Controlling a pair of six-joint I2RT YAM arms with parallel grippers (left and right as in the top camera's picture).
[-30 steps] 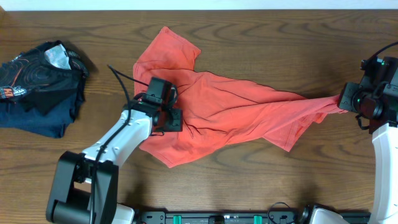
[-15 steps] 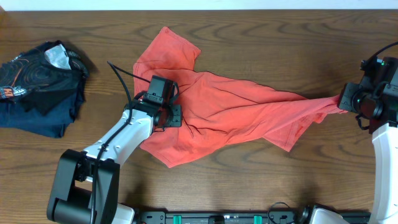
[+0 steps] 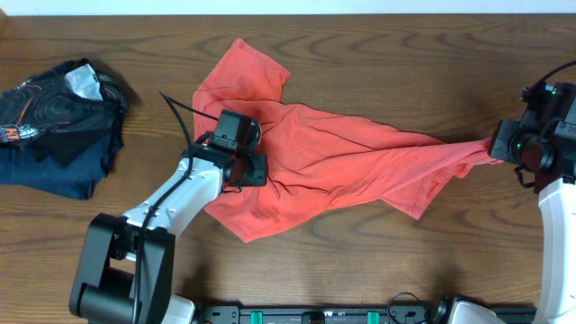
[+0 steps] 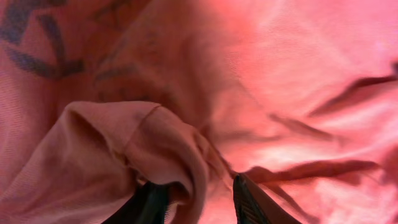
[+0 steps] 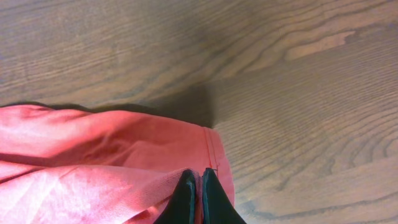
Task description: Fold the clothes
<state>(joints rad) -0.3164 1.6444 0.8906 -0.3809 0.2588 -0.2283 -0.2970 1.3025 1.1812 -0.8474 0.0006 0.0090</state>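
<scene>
The clothes, a coral-red T-shirt (image 3: 333, 153), lie rumpled across the middle of the wooden table (image 3: 405, 54), stretched out toward the right. My left gripper (image 3: 250, 169) is pressed down on the shirt's left part. In the left wrist view a raised fold of the T-shirt (image 4: 168, 143) sits between the two dark fingers, and the left gripper (image 4: 196, 186) is part open around it. Faint lettering shows through the cloth at top left. My right gripper (image 3: 497, 144) holds the shirt's right end taut. In the right wrist view the right gripper (image 5: 195, 177) is shut on the hemmed edge of the T-shirt (image 5: 93, 162).
A pile of dark navy garments (image 3: 54, 112) with printed graphics lies at the table's left edge. A black rail (image 3: 315, 315) runs along the front edge. Bare wood shows behind the shirt and between it and the dark pile.
The left gripper has edged slightly up and right on the shirt and its jaws have narrowed around a fold. The right arm and the shirt's right end have not moved.
</scene>
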